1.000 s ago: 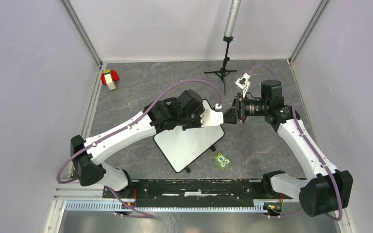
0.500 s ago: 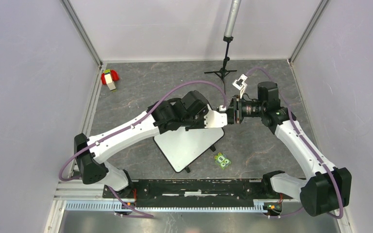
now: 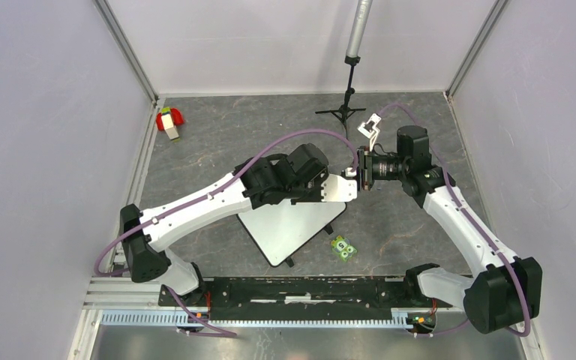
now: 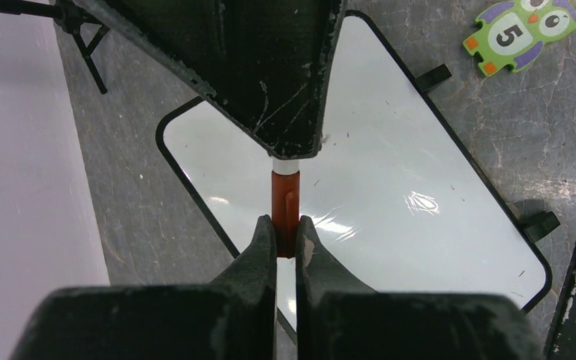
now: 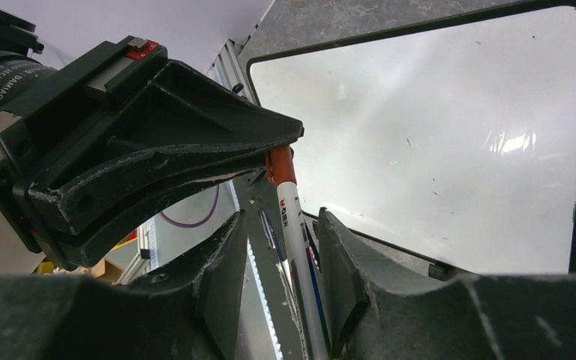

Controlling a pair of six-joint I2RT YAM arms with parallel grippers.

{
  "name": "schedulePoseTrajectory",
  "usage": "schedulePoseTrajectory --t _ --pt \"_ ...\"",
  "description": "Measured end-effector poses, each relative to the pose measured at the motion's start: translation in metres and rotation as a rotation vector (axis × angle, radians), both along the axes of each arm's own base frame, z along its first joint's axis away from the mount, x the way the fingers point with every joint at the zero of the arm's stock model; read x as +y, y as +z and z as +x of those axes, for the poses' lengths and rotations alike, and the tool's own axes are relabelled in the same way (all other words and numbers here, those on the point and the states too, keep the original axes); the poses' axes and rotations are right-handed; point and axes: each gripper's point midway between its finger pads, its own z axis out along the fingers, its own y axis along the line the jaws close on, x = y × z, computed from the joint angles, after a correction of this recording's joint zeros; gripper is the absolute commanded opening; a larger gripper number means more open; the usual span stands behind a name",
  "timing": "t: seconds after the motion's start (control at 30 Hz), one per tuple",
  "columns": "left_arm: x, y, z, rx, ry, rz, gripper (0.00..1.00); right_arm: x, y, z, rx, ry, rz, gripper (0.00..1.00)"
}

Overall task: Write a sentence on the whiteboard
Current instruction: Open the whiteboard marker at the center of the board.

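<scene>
The whiteboard (image 3: 292, 225) lies tilted on the grey table and also shows in the left wrist view (image 4: 420, 150) and the right wrist view (image 5: 457, 135). Its surface is glossy white, and no sentence shows on it. My left gripper (image 3: 351, 187) (image 4: 286, 225) is shut on the red-orange cap end of a marker (image 4: 285, 196), above the board's far corner. My right gripper (image 3: 361, 171) (image 5: 281, 216) faces it tip to tip. Its jaws stand apart, wider than the marker's white barrel (image 5: 294, 225), which passes between them close to the right finger.
A green owl tile marked 5 (image 3: 343, 248) (image 4: 521, 30) lies right of the board. A black tripod stand (image 3: 349, 105) is at the back. A red and white toy (image 3: 169, 121) sits far left. The black rail (image 3: 292, 289) runs along the near edge.
My left gripper has moved slightly right, toward the right gripper. The right gripper has shifted slightly left.
</scene>
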Motion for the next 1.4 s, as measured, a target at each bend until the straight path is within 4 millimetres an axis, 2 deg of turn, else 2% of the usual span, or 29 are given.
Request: schedulePoseTrajectory --t 0.23,0.53,0.77,1.0,1.4 --pt "0.002 -0.001 0.003 -0.015 0.015 0.014 0.02 0.001 -0.003 -0.002 -0.007 0.011 -0.008 0.43" --pt "0.003 0.001 0.005 -0.034 0.008 0.022 0.02 0.001 -0.003 -0.002 -0.015 0.013 -0.011 0.41" --pt "0.007 -0.001 0.008 -0.04 0.021 0.022 0.02 0.001 -0.004 -0.004 -0.004 0.017 -0.007 0.54" --pt "0.01 0.001 0.012 -0.046 0.036 0.02 0.03 0.001 -0.003 -0.004 -0.005 0.017 -0.005 0.42" --pt "0.003 0.008 0.012 -0.035 0.021 -0.002 0.02 0.001 -0.001 -0.001 -0.011 0.009 0.001 0.37"
